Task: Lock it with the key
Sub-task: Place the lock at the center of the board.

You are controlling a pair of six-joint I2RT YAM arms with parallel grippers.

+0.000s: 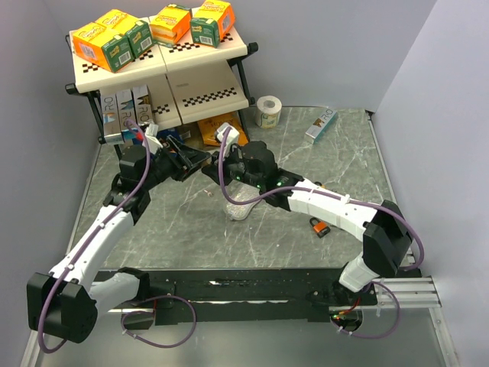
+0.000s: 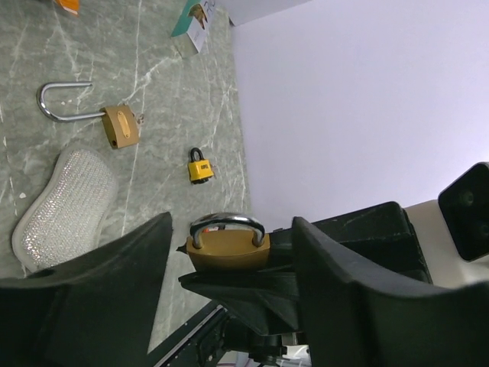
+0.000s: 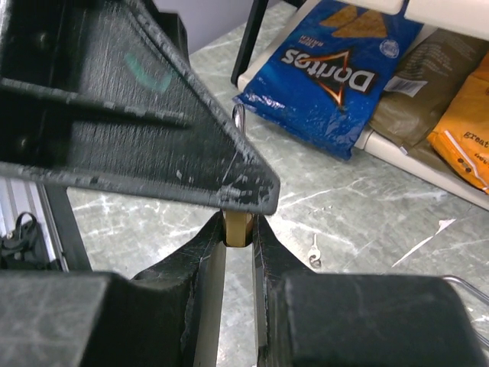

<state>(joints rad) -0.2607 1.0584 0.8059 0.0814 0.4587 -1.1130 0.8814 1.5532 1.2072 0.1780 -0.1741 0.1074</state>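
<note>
A brass padlock (image 2: 228, 248) with a steel shackle is held above the table, pinched at its body by my right gripper (image 3: 239, 223), which is shut on it. In the right wrist view only a sliver of the padlock (image 3: 240, 229) shows between the fingertips. My left gripper (image 2: 229, 264) faces it, open, one finger on each side of the padlock, with a gap on both sides. In the top view both grippers meet at mid-table (image 1: 206, 164). A small silver key (image 3: 314, 252) lies loose on the table below.
On the table lie a second brass padlock with a long open shackle (image 2: 121, 126), a small yellow padlock (image 2: 199, 168) and a white textured pad (image 2: 65, 202). A shelf rack (image 1: 164, 73) with boxes and a Doritos bag (image 3: 336, 73) stands behind. A tape roll (image 1: 268, 109) sits at the back.
</note>
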